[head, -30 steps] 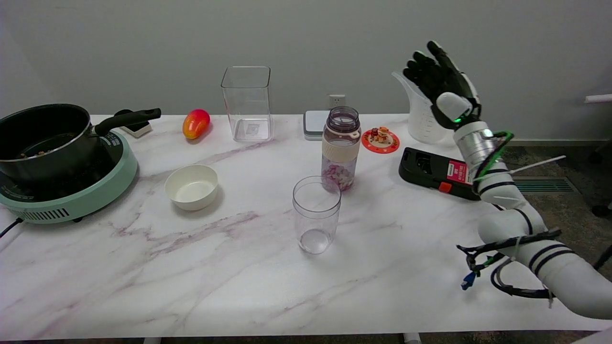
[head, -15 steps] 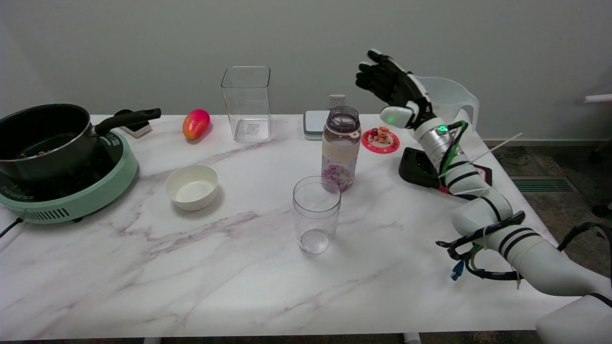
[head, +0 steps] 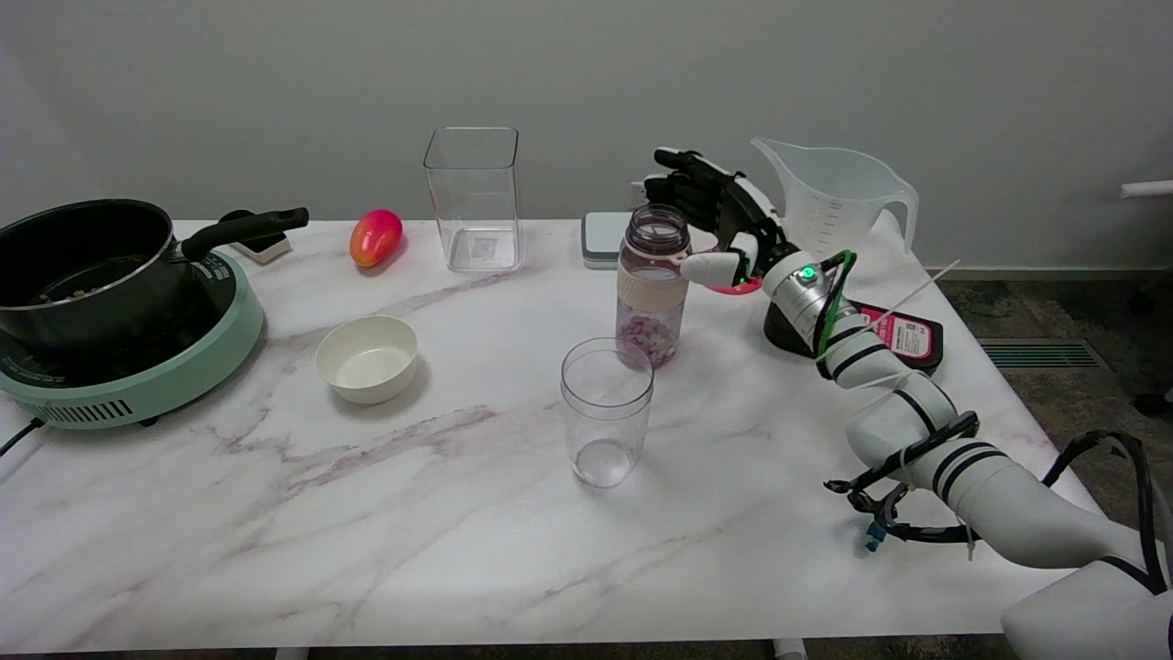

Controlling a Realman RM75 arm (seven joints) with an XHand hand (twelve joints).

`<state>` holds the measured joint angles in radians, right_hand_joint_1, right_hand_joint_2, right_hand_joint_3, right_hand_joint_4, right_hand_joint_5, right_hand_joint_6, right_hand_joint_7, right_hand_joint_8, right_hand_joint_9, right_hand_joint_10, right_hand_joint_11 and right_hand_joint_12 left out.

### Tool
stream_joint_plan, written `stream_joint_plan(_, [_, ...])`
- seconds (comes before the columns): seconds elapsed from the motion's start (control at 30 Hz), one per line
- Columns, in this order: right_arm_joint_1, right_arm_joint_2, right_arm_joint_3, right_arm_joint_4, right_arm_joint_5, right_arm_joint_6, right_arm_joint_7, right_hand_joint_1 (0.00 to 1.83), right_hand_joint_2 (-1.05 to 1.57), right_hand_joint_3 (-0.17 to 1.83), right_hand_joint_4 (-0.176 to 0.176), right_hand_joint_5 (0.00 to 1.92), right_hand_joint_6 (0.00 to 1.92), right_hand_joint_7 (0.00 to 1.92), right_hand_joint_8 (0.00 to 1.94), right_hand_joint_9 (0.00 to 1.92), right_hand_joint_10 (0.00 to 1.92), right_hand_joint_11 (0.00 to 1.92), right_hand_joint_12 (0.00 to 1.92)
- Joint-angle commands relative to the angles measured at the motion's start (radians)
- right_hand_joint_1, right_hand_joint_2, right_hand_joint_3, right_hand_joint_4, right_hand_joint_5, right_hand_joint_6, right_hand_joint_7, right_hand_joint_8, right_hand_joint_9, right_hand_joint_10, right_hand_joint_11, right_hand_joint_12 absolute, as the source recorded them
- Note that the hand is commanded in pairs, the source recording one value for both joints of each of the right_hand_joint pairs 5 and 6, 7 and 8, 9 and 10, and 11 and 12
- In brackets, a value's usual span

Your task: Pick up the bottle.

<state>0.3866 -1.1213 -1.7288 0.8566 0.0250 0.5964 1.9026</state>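
Right now the bottle [head: 653,285] stands upright near the middle of my marble table [head: 367,513], lid off, with pinkish bits in its lower part and a cream band around its middle. My right hand [head: 713,218] sits just beside its right side at neck height, fingers close together and holding nothing; I cannot tell whether the thumb touches the bottle. Just in front of the bottle stands a clear cup [head: 606,410]. A measuring jug [head: 836,196] stands behind the hand, and a black device [head: 880,332] lies under my forearm.
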Motion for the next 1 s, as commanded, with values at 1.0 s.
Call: stream_joint_plan(1.0, [-0.023, -0.065, 0.0, -0.157, -0.061, 0.051, -0.045, 1.24, -0.61, 1.09, 0.0, 0.43, 0.43, 0.61, 0.61, 0.55, 0.55, 0.57, 0.57])
